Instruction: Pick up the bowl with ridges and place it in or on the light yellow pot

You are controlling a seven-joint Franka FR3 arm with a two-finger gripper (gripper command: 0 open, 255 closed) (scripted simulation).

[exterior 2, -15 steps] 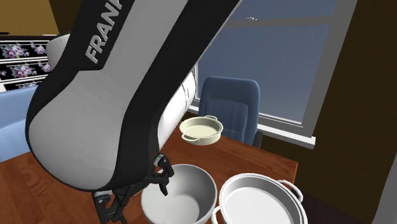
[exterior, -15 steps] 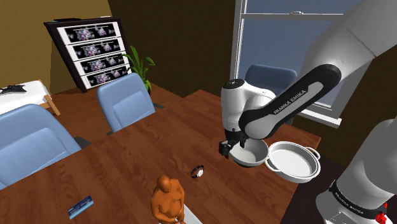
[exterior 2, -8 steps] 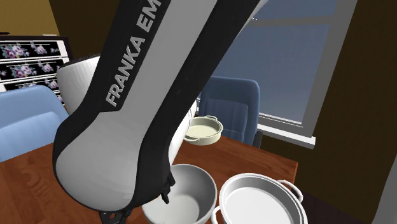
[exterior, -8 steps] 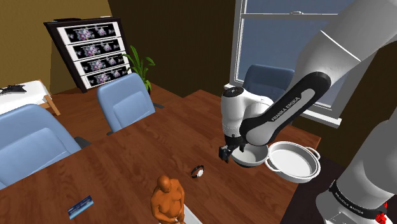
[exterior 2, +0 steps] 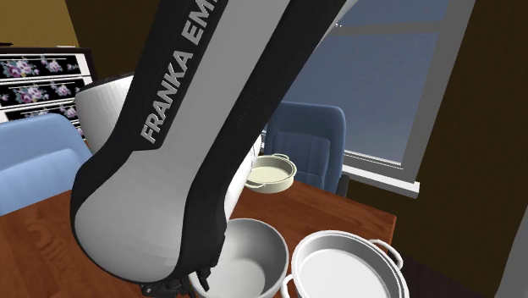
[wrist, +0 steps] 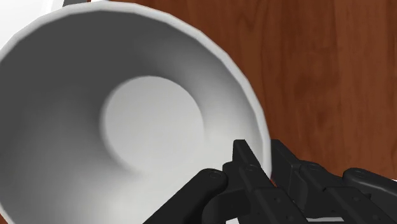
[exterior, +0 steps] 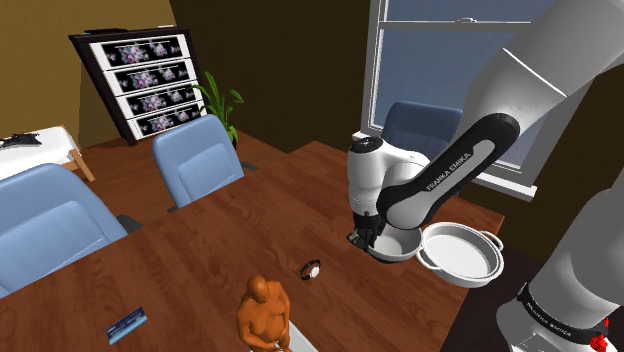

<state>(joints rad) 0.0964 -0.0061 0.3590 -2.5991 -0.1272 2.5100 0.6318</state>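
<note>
The wrist view gives the grip: the gripper has one black finger inside the white bowl and the other outside, closed on the faceted rim between them. The wood table lies just past the outer finger.

From the shoulder view the gripper is down at the bowl, which sits on the table. A white pot with two handles stands just beside the bowl, on the side away from the gripper. Near the gripper on its other side lies a watch; further off are a brown figure and a small flat card.

The second exterior view adds the light yellow pot, well apart from the gripper, beyond the bowl and white pot, toward a blue chair.

Counted: one bowl, two pots, one watch, one figure, one card. The shoulder view has three blue chairs.
</note>
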